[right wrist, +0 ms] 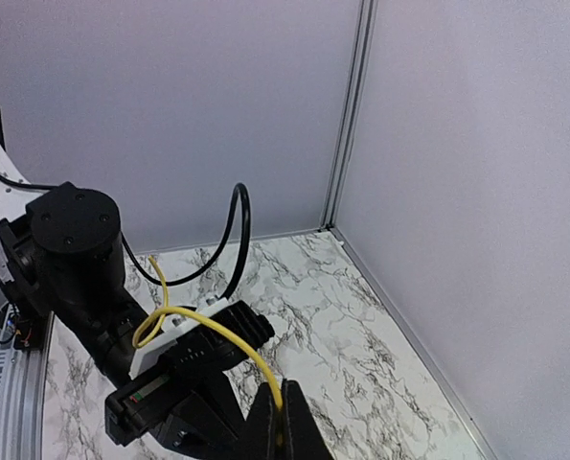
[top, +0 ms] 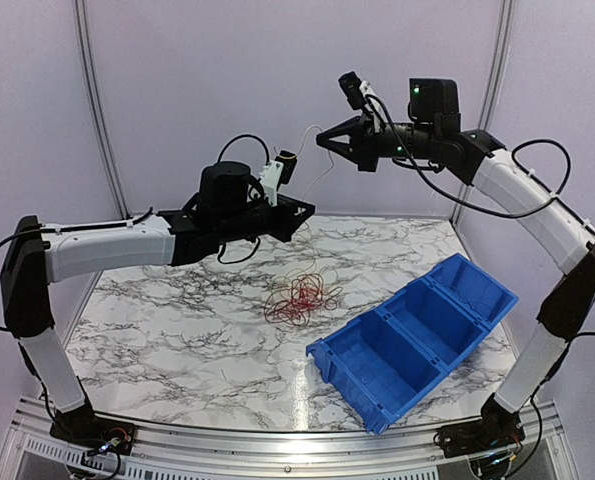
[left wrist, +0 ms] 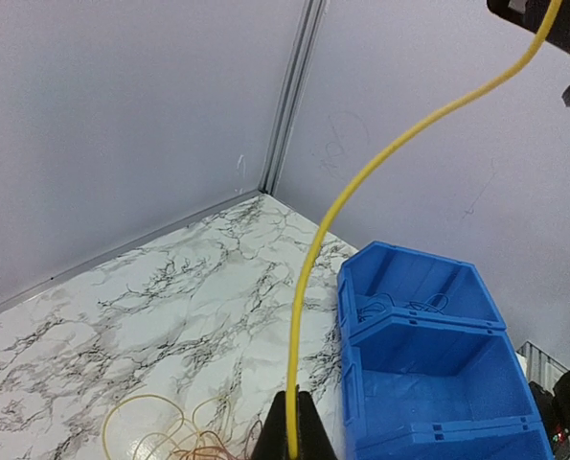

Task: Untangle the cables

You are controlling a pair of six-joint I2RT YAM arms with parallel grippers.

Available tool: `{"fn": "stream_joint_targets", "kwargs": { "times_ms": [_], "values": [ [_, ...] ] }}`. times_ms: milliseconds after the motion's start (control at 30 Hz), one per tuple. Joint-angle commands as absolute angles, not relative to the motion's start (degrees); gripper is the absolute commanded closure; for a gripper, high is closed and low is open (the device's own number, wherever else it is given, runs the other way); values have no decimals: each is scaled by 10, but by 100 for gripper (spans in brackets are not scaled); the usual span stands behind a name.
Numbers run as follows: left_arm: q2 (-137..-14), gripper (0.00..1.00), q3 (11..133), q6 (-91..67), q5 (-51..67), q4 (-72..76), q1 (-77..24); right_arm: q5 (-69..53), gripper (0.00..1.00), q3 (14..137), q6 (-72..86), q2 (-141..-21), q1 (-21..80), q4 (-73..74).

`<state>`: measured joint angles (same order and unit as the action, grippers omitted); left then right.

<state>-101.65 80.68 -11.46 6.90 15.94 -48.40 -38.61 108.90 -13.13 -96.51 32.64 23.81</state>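
A yellow cable [left wrist: 308, 278] runs slack between my two grippers, high above the table. My left gripper [left wrist: 294, 426] is shut on it; in the top view the left gripper [top: 307, 209] hovers over the table's back middle. My right gripper [right wrist: 283, 426] is shut on the same yellow cable [right wrist: 217, 335], which loops over the left wrist. In the top view the right gripper [top: 321, 143] is above and behind the left one. A tangle of red and orange cables [top: 299, 295] lies on the marble table; it also shows in the left wrist view [left wrist: 170, 436].
A blue three-compartment bin [top: 417, 335] stands at the table's right front. Its far compartment [left wrist: 409, 305] holds a few thin dark cables. Grey walls close the back and both sides. The left arm's body [right wrist: 74, 249] sits just under the right gripper.
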Motion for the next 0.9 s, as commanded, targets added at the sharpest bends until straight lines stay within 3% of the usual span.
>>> {"fn": "stream_joint_targets", "kwargs": {
  "times_ms": [0,100,267,600,867],
  "values": [
    [-980,100,808,-125,53,174,-486,-382,81,1041,-130,-954,319,205],
    [-935,100,791,-108,6,175,-486,-350,52,970,-141,-957,311,172],
    [-858,100,751,-100,-74,172,-485,-227,36,896,-219,-1001,325,164],
    [-758,100,705,-96,-123,171,-486,-153,33,951,-254,-1171,378,257],
    [-772,100,845,-42,-118,111,-486,-119,45,1042,-247,-1270,391,328]
  ]
}}
